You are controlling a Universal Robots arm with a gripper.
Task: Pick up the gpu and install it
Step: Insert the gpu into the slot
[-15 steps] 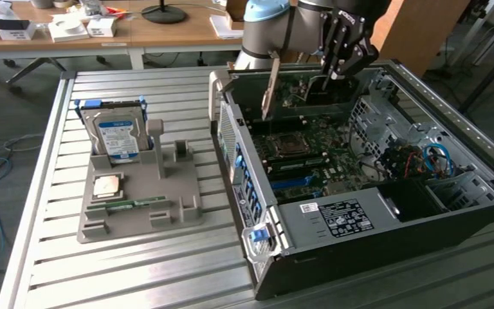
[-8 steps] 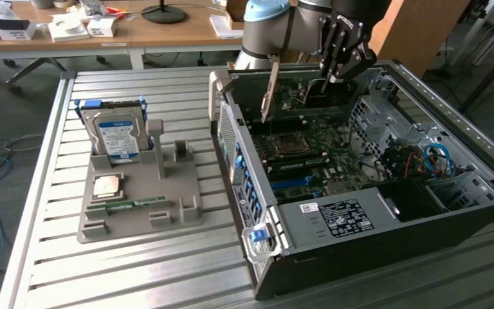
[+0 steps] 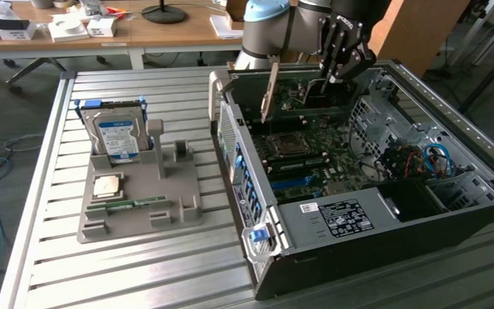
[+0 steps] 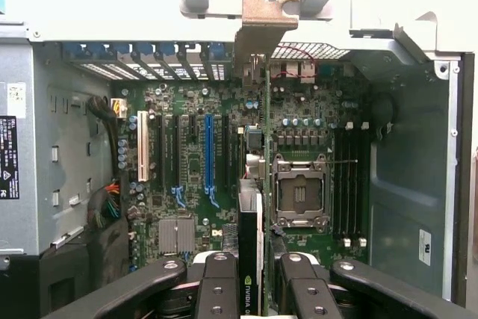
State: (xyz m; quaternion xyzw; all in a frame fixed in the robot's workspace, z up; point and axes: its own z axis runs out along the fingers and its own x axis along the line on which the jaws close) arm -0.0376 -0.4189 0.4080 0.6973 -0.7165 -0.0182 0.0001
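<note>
gpu [image 4: 251, 233] | NVIDIA lettering on its edge | gripper [image 4: 258, 289] clamped onto it, over motherboard [image 4: 187, 147] in open case [image 3: 333, 222] | hard drive [image 3: 116, 135] at case's 9 o'clock on tabletop [image 3: 144, 270], exterior view

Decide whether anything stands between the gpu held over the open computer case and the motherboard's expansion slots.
Nothing visible does. The gripper has its jaws shut on the gpu, held edge-on above the motherboard. The blue slot and black slots beside it lie bare; the cable bundle sits aside, not across them.
</note>
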